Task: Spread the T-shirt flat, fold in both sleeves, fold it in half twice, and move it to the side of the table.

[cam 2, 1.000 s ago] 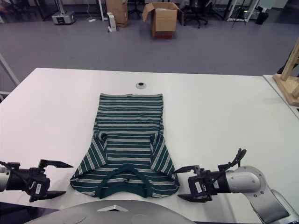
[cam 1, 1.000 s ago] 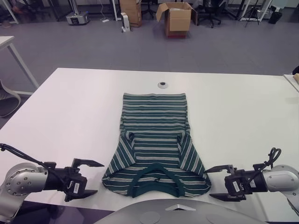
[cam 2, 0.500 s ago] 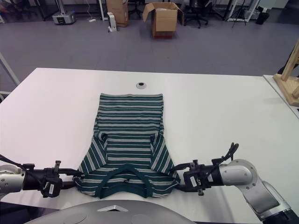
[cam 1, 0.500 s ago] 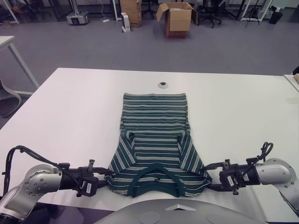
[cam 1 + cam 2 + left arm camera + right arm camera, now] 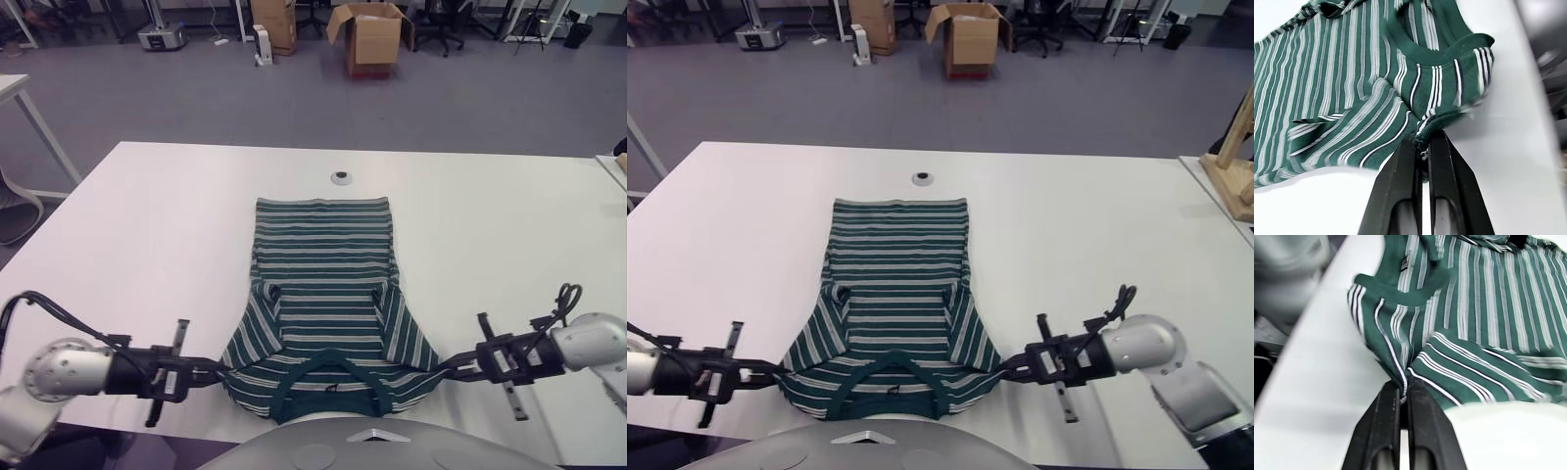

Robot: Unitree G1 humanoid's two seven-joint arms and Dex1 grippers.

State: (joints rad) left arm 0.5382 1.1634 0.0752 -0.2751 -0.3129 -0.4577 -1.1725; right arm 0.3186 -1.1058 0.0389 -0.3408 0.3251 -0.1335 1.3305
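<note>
My left gripper [image 5: 1422, 144] pinched closed on a shoulder corner of the green striped T-shirt [image 5: 323, 284], right gripper [image 5: 1402, 390] likewise on the other corner, wrist views confirm each pinch, head view adds folded-in sleeves, white table [image 5: 147, 225]

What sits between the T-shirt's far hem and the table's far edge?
A small round disc, just beyond the hem of the T-shirt and not touching it, seen in both eye views.

no readable text, a small white label on each gripper, no numbers
</note>
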